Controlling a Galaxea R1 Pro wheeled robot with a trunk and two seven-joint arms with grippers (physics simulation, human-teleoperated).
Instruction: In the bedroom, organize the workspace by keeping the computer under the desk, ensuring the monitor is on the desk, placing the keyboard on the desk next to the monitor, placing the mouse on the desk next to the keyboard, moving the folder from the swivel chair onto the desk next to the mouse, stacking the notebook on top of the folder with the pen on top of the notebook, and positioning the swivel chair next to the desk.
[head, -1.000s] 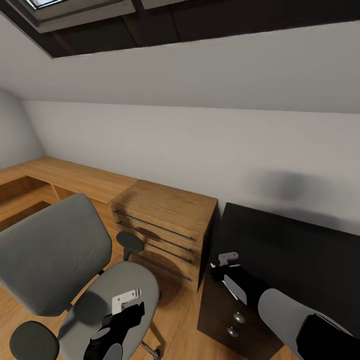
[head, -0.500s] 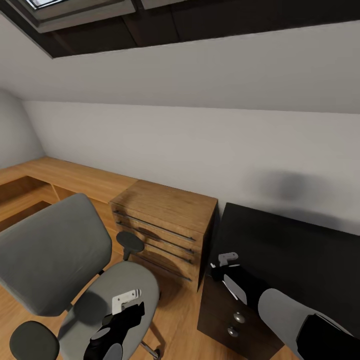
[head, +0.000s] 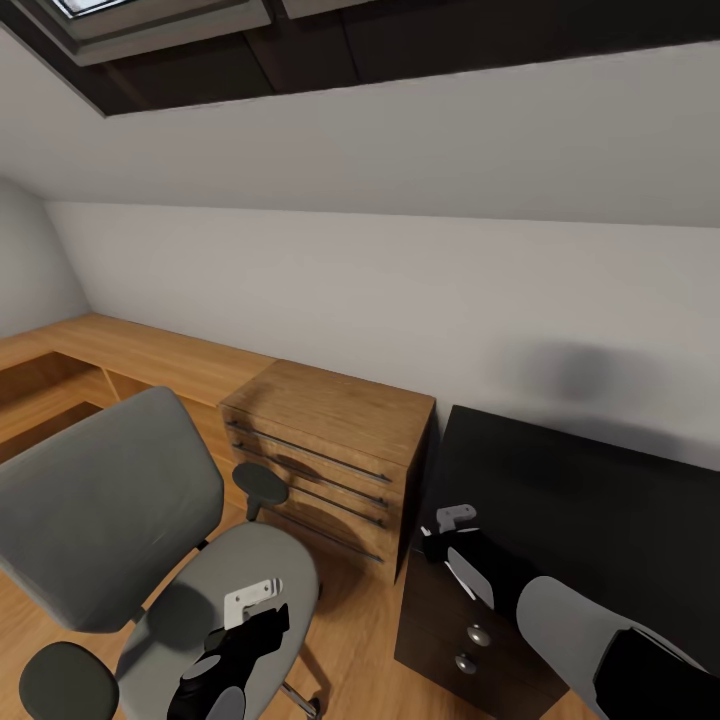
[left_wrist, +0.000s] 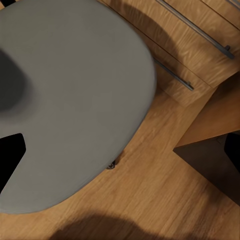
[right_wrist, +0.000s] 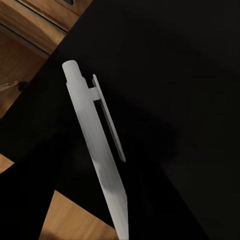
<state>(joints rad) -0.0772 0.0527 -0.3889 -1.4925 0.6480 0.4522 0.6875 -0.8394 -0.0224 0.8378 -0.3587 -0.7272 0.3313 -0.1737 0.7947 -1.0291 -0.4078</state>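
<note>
Nothing has moved: right end effector (head: 447, 535) still holds pen (right_wrist: 97, 155) over desk (head: 600, 510).

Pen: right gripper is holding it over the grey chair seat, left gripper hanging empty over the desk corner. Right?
Swapped. The right gripper holds the pen over the black desk, as the right wrist view shows. The left gripper hangs over the grey swivel chair seat in the head view, nothing in it that I can see.

Both arms: glossy black wrist housings, each topped with a small pale grey bracket plate with dark screw holes. Right forearm (head: 570, 625) has a rounded light grey shell, black elbow section behind it.
</note>
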